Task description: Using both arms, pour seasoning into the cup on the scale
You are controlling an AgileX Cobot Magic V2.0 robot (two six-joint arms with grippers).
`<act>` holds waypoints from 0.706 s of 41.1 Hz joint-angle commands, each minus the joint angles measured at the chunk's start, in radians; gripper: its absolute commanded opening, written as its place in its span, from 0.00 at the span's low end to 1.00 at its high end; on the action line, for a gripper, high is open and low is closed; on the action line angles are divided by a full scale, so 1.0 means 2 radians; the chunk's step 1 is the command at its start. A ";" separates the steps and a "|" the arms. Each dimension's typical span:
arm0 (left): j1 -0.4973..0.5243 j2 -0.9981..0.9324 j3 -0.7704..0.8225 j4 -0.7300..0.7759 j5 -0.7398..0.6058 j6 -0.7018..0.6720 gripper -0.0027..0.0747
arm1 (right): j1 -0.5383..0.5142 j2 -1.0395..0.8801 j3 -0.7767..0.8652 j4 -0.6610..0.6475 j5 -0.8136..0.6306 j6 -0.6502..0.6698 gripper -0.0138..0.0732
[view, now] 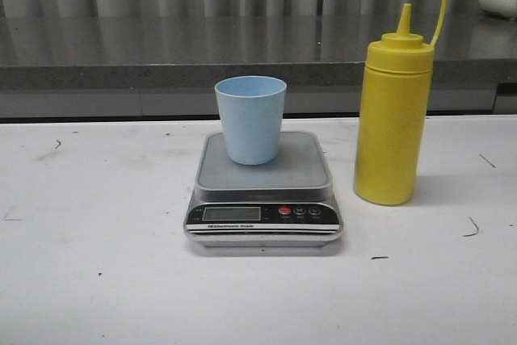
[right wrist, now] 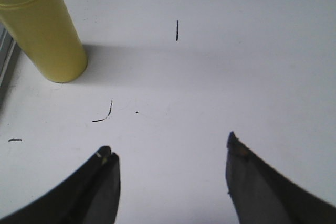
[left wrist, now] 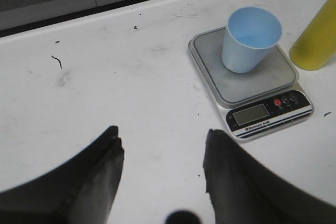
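A light blue cup (view: 250, 119) stands upright on the grey platform of the silver scale (view: 263, 191) at the table's middle. To its right the yellow seasoning bottle (view: 393, 119) stands upright, its cap hanging off the tether above the nozzle. Neither arm shows in the front view. In the left wrist view my left gripper (left wrist: 163, 136) is open over bare table, with the cup (left wrist: 249, 40) on the scale (left wrist: 252, 80) and the bottle (left wrist: 318, 38) beyond. My right gripper (right wrist: 170, 148) is open too, empty, the bottle (right wrist: 44, 27) ahead and off to one side.
The white table (view: 97, 224) carries small black scuff marks. A grey ledge (view: 161, 50) runs along its far edge, with a corrugated wall behind.
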 commanded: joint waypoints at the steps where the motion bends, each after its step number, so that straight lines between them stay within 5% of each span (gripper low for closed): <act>1: 0.001 -0.058 0.033 -0.016 -0.048 0.001 0.49 | 0.000 0.001 -0.014 -0.004 -0.031 -0.006 0.70; 13: 0.001 -0.183 0.119 -0.021 -0.056 0.001 0.49 | 0.000 0.001 -0.014 -0.004 -0.031 -0.006 0.70; 29: 0.001 -0.195 0.126 -0.025 -0.057 0.001 0.49 | 0.000 0.001 -0.014 -0.004 -0.031 -0.006 0.70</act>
